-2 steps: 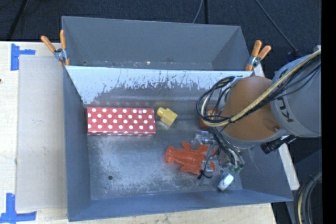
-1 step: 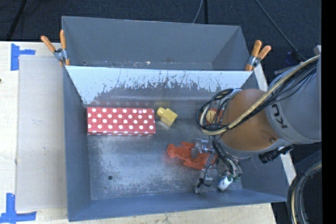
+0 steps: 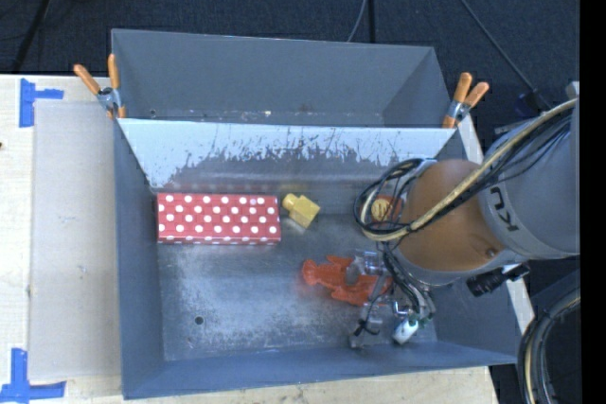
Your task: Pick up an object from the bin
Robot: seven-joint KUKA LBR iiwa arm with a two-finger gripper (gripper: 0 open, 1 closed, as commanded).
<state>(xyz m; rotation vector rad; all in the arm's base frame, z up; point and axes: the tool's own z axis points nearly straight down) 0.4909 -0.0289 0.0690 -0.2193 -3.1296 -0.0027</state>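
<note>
Red-orange plastic piece (image 3: 331, 277), irregular and lumpy in outline, lies flat on the floor of the grey metal bin (image 3: 189, 336). It sits right of centre, toward the bin's near-right corner. Its long axis runs approx. parallel to the bin's near edge, w/ a slight tilt: the end toward the left wall sits a little farther back, and the end toward the right wall sits a little closer to the near edge. The left end is the broader one. Which end is its front can't be told.

The gripper (image 3: 383, 317) is down inside the bin at the right end of that piece, covering it there. Whether it touches the piece or sits just above it can't be told. Dark metal parts and wires overlap, so it's also unclear whether the gripper is open or closed.

The arm enters over the bin's right wall, w/ a rounded orange cover (image 3: 445, 222) and looped cables (image 3: 388, 203) above the gripper.

A red box w/ white polka dots (image 3: 218, 218) lies left of centre at the foot of the far wall, long side parallel to that wall. A small yellow block (image 3: 301, 210) sits just beside the box's right end. Bare floor separates both from the red-orange piece.
</note>
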